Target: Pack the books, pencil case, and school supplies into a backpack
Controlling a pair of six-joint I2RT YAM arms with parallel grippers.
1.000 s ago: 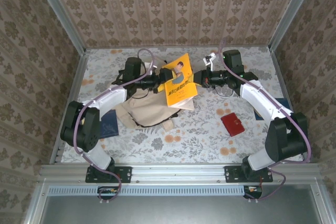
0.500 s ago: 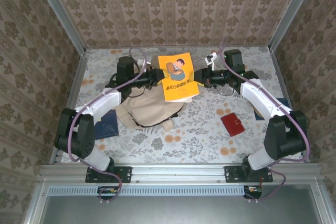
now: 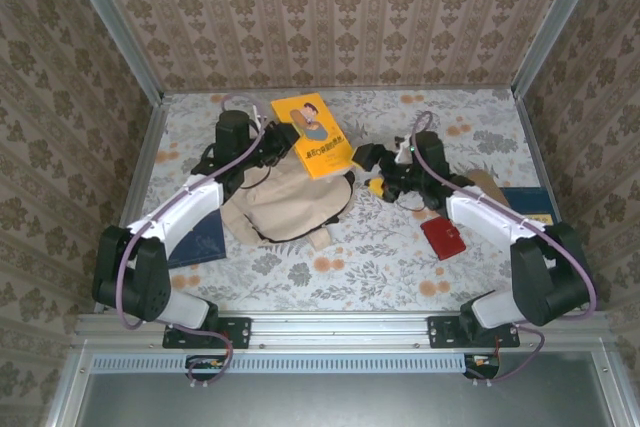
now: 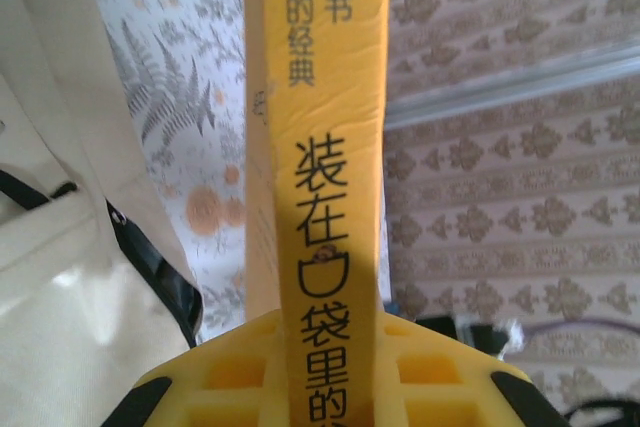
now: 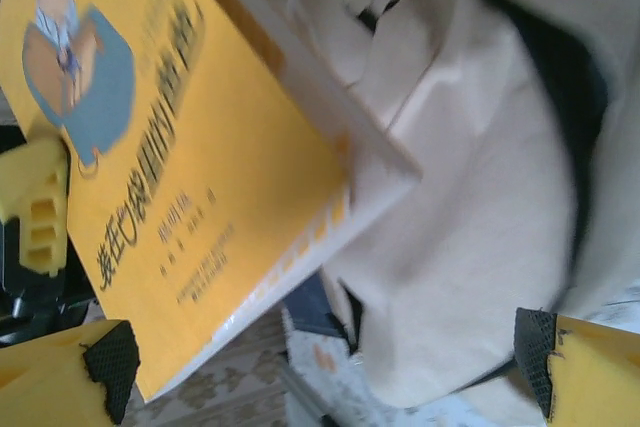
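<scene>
On the floral-patterned table [image 3: 400, 257], boxed in by damask-papered walls [image 3: 330, 17], the cream backpack [image 3: 285, 209] lies left of centre. The left tool [image 3: 283, 140] is pinched narrow on the yellow book [image 3: 314, 137], holding it tilted over the backpack's far edge. The right tool [image 3: 368, 171] gapes wide and empty just right of the backpack, with a red pouch [image 3: 443, 237] nearby.

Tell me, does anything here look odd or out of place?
The yellow book sits askew at the far edge of the backpack, pinched by one edge in the left gripper. The backpack lies slumped and crumpled, which looks awkward for sliding a book in.
</scene>
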